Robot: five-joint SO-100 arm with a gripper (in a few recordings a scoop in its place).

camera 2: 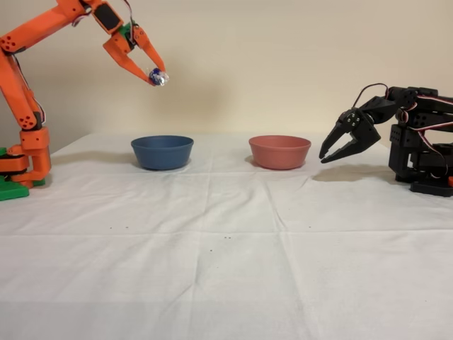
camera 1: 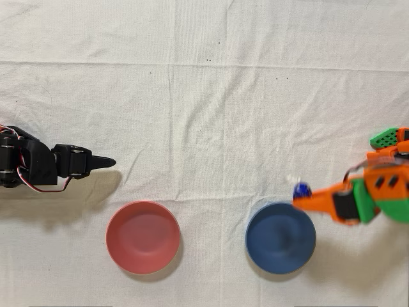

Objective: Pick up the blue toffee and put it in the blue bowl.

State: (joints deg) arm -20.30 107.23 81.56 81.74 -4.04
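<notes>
Fixed view shows you the orange arm (camera 2: 28,78) reared high, forearm angled down to its gripper (camera 2: 153,75), clamped on the blue toffee (camera 2: 156,76) held aloft above the blue bowl (camera 2: 162,151); overhead, the toffee sits at the bowl's one o'clock rim.

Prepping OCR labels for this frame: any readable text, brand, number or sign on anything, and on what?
None readable in either view.
Blue toffee in the orange gripper: shiny foil, any print too small to tell.
Blue bowl, red-pink bowl, white cloth: plain.
Both arms: no markings visible.
</notes>
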